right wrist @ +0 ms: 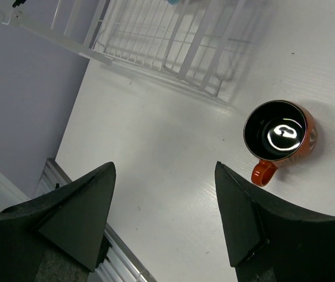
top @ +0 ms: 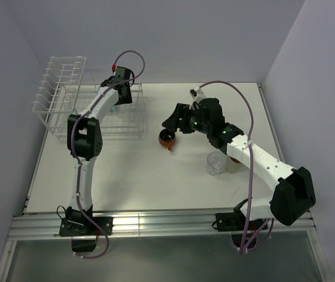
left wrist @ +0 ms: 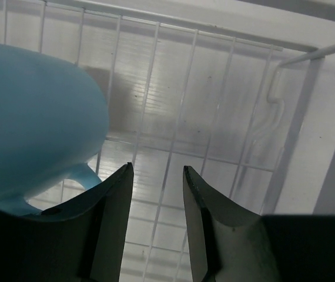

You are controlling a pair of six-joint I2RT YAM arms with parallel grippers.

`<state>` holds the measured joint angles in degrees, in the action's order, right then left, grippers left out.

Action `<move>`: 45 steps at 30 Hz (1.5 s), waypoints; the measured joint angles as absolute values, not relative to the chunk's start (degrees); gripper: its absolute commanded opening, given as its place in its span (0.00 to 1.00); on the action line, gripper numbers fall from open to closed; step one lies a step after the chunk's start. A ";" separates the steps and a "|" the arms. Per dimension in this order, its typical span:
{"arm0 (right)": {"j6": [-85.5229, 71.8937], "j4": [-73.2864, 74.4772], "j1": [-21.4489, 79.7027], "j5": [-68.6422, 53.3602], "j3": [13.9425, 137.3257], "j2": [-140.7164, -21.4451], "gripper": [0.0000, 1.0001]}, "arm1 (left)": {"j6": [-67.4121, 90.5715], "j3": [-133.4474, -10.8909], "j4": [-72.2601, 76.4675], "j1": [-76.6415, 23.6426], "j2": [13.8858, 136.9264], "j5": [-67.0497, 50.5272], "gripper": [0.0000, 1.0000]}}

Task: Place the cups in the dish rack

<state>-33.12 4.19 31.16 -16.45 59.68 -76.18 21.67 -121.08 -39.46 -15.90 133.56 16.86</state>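
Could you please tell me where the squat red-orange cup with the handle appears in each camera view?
Top external: the squat red-orange cup stands near the middle of the table, right of the rack.
Left wrist: not in it.
Right wrist: the cup is at the right, seen from above, with its handle pointing down the picture.
Shared landmark: the white wire dish rack, in all three.

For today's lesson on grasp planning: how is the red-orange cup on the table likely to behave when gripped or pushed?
The red-orange cup looks squat and wide-mouthed, so it probably slides rather than tips when pushed. Its glossy glaze suggests a rigid but slippery, chip-prone surface. The handle at one side may make it swivel if nudged off-centre.
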 measured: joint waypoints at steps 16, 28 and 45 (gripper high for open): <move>-33.12 4.05 31.16 -16.14 59.68 -76.18 0.76 | 21.96 -122.26 -40.62 -11.88 134.78 18.52 0.44; -33.12 3.86 31.16 -16.16 59.68 -76.25 0.76 | 22.39 -123.31 -41.91 -10.61 136.68 20.56 0.44; -33.12 3.70 31.16 -16.19 59.55 -76.29 0.76 | 22.74 -122.96 -41.63 -10.70 136.77 20.40 0.52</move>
<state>-33.12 3.70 31.16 -16.19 59.55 -76.29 22.74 -122.96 -41.63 -10.70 136.77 20.40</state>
